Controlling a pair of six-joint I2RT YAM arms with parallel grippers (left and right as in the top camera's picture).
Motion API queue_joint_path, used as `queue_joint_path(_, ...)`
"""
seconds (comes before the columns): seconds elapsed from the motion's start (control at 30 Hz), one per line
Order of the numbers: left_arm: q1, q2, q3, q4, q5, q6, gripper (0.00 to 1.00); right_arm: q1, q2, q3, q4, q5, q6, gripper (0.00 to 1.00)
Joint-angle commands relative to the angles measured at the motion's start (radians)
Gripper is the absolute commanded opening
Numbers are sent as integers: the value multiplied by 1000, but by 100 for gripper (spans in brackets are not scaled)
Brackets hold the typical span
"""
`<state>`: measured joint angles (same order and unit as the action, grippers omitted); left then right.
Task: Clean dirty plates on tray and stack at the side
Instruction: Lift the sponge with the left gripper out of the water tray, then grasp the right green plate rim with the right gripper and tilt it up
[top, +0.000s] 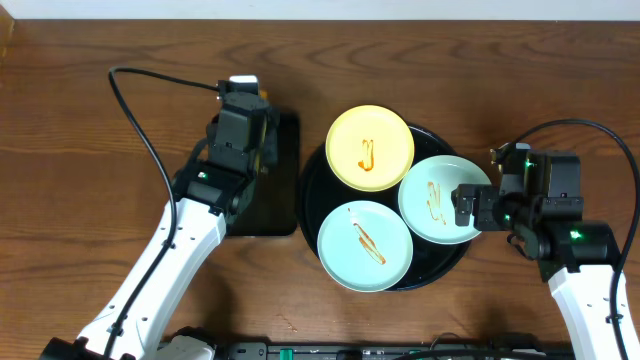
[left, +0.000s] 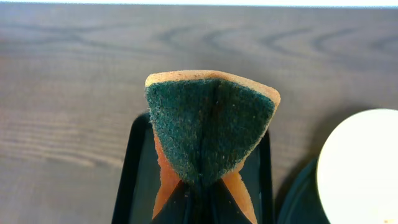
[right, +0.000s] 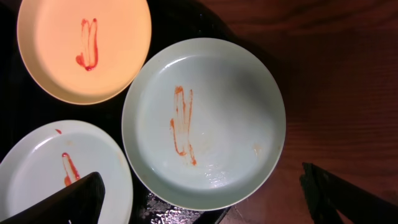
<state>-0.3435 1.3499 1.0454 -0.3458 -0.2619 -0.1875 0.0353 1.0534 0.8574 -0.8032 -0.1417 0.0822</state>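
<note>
Left jaws are clamped tight on the sponge (left: 208, 130), which hangs over the small tray (left: 140, 186), left of centre. Right jaws are spread wide and empty, hovering over the right plate (right: 205, 124). All three plates sit streaked on the round tray (top: 440, 262), mid-counter. My call: pin that plate's rim on the right-edge side first, then wipe the sponge's green face flat across the streak (right: 180, 124). Keep the pressure light so nothing skids.

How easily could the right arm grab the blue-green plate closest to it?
Probably easily. The right gripper hovers open over that plate, jaws spread wide to either side of its right rim. Nothing covers the plate or stands between it and the gripper.
</note>
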Motion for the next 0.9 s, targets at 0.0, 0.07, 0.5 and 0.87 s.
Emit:
queue_joint_path(0.0, 0, -7, 3, -71, 5, -60, 7, 18, -2, 24, -1, -5, -16, 99)
queue_joint_path(0.07, 0, 18, 3, -132, 46, -93, 8, 18, -2, 24, -1, -5, -16, 99)
queue_joint_path(0.5, 0, 222, 3, -280, 264, -132, 7, 18, -2, 24, -13, -5, -16, 99)
queue_joint_path(0.87, 0, 221, 3, -283, 386, -128, 7, 19, -2, 24, -37, -24, -16, 99)
